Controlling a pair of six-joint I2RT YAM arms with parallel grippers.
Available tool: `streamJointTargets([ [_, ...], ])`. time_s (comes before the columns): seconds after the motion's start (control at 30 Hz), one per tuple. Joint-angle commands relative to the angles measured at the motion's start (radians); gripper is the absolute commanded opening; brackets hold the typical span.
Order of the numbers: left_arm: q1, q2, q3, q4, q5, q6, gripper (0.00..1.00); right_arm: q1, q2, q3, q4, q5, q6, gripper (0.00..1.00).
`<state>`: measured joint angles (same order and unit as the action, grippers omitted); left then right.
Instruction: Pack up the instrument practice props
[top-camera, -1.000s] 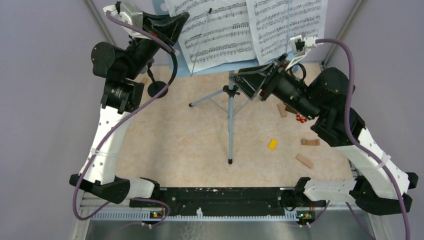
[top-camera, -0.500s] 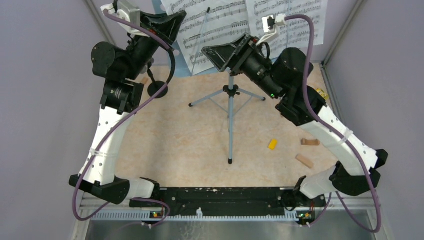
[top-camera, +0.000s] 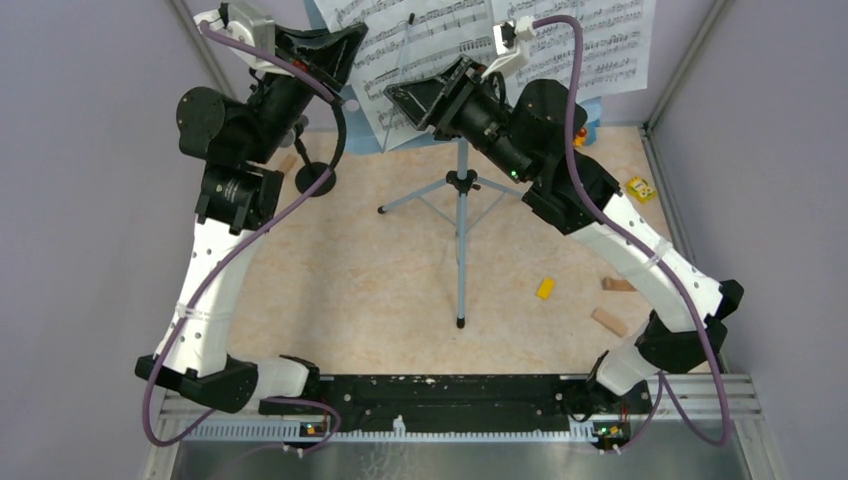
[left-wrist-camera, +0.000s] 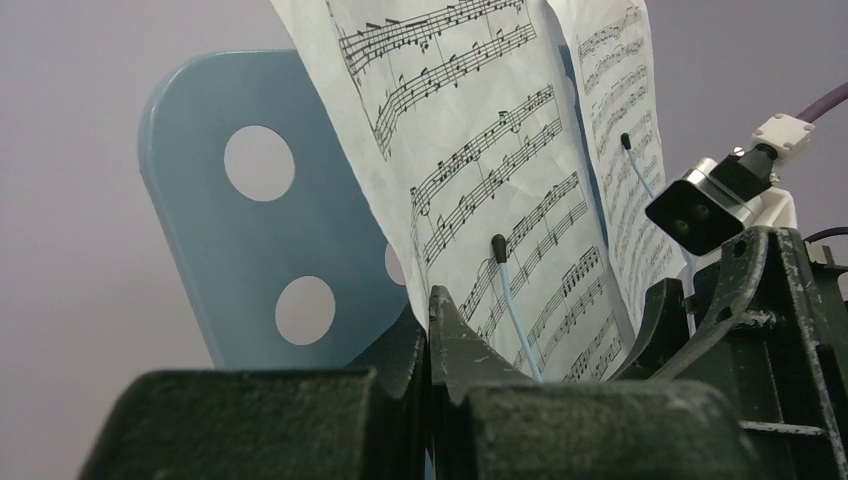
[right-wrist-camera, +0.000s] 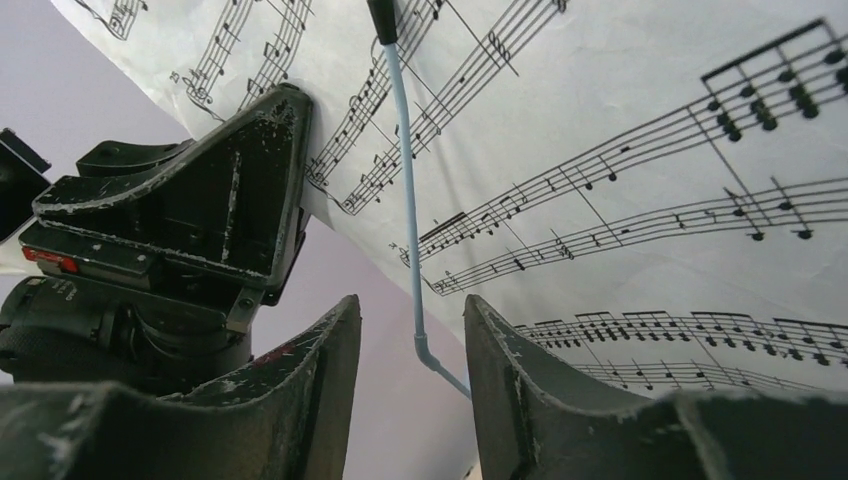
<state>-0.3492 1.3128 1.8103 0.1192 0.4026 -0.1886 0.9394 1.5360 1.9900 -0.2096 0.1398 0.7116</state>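
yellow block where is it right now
In the top view the yellow block lies on the right half of the table, between the grey tripod's near leg and two wooden blocks by the right arm.

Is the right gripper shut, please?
No, the right gripper is open, with the music sheet and its blue wire showing between.

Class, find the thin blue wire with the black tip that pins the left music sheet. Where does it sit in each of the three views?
Top external: the wire is at top centre, slanting across the left music sheet.
Left wrist: centre, the nearer of two wires, just right of the left gripper.
Right wrist: upper centre, running down between the open fingers of the right gripper.
Shared landmark: the sheet's printed staves behind the wire.
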Motion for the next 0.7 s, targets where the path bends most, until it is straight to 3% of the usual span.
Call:
streamJointTargets([
  [0.0,-0.002,-0.026,-0.003,0.005,-0.009,0.004,0.0,-0.01,0.017,0.054,0.038,-0.014,0.013,0.37],
  [0.17,-0.002,-0.031,-0.003,-0.004,-0.028,0.008,0.0,-0.01,0.025,0.056,0.056,-0.026,-0.01,0.16],
  [0.3,-0.002,-0.06,-0.013,-0.052,-0.156,0.0,0.0,-0.01,-0.004,-0.027,0.152,-0.032,-0.059,0.0],
  [0.43,-0.002,-0.111,-0.041,-0.071,-0.29,0.021,0.0,-0.01,-0.036,-0.103,0.258,-0.042,-0.116,0.0],
  [0.67,-0.002,-0.198,-0.046,-0.176,-0.609,0.075,0.0,-0.01,-0.042,-0.118,0.268,-0.05,-0.164,0.0],
])
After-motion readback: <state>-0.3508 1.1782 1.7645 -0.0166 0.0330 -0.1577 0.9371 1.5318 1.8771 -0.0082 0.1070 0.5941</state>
